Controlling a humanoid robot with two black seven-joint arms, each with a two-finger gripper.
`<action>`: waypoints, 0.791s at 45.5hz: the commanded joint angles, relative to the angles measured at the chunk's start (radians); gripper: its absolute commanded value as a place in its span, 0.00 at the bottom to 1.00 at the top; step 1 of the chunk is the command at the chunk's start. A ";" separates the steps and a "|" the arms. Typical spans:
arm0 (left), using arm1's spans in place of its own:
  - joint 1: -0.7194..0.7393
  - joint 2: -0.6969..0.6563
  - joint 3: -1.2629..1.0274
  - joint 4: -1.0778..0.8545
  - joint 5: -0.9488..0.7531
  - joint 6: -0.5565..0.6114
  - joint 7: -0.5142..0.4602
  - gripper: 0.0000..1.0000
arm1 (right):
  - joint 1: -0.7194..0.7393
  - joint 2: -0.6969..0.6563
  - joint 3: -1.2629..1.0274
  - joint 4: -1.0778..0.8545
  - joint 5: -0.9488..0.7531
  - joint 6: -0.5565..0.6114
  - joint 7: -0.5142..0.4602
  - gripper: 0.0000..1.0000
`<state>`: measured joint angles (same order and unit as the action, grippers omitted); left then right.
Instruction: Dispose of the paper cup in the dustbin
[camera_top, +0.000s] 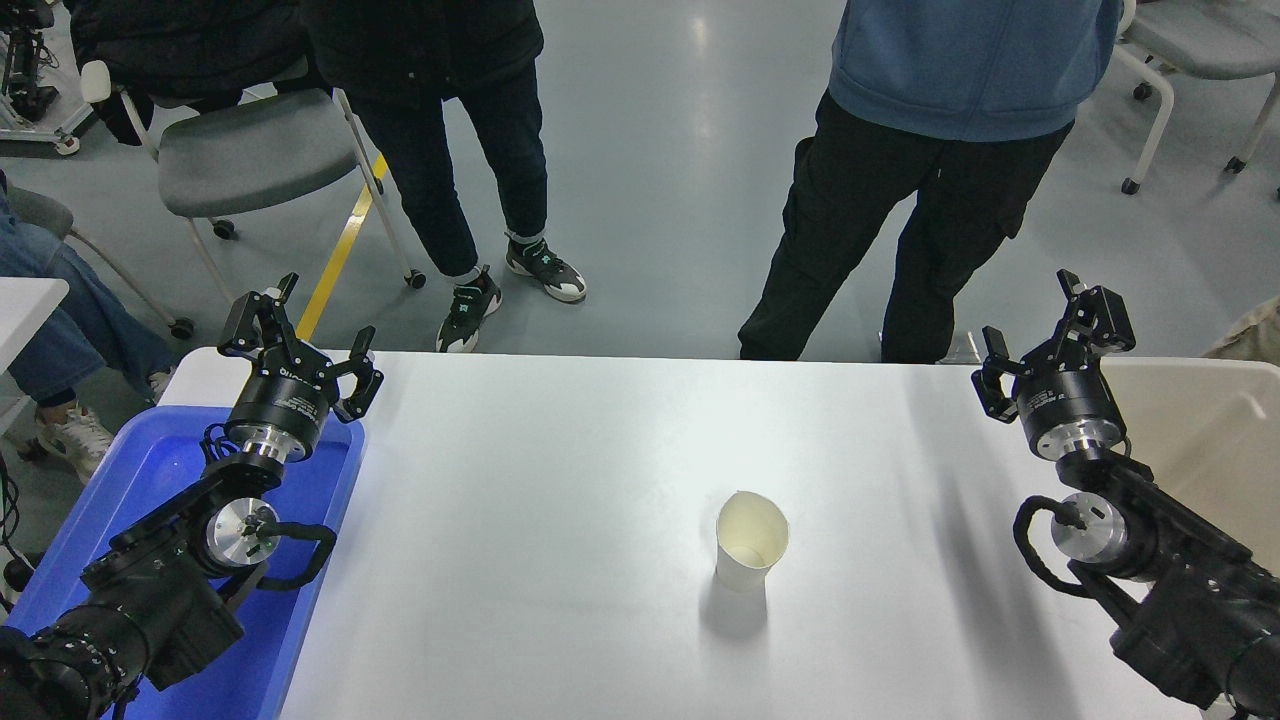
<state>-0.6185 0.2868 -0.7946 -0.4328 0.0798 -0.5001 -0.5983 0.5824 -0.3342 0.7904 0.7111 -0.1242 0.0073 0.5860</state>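
Observation:
The paper cup (751, 540) stands upright on the white table (560, 470), right of centre, white outside and cream inside, its rim a little squashed. The beige dustbin (1215, 440) sits at the table's right edge, partly cut off by the frame. My right gripper (1050, 335) is open and empty, raised near the dustbin's left rim, well to the right of and beyond the cup. My left gripper (297, 335) is open and empty, parked over the far end of the blue tray.
A shallow bright blue tray (170, 480) lies at the table's left edge under my left arm. Two people stand just beyond the far edge, one in black (450, 150), one in a blue top (960, 120). Chairs stand behind them.

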 joint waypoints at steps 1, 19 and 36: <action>0.000 0.000 0.000 0.000 0.000 0.000 0.000 1.00 | 0.001 0.004 0.004 0.004 0.000 -0.006 0.001 0.99; -0.001 0.000 0.000 0.000 0.000 -0.002 0.000 1.00 | 0.008 -0.049 -0.010 0.194 0.006 -0.065 -0.075 0.99; 0.000 0.002 0.000 0.000 0.000 0.000 0.000 1.00 | 0.048 -0.189 -0.184 0.427 -0.234 -0.147 -0.268 0.99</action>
<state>-0.6187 0.2877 -0.7946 -0.4325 0.0798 -0.5013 -0.5982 0.5974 -0.4289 0.7258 0.9777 -0.1854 -0.1136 0.4419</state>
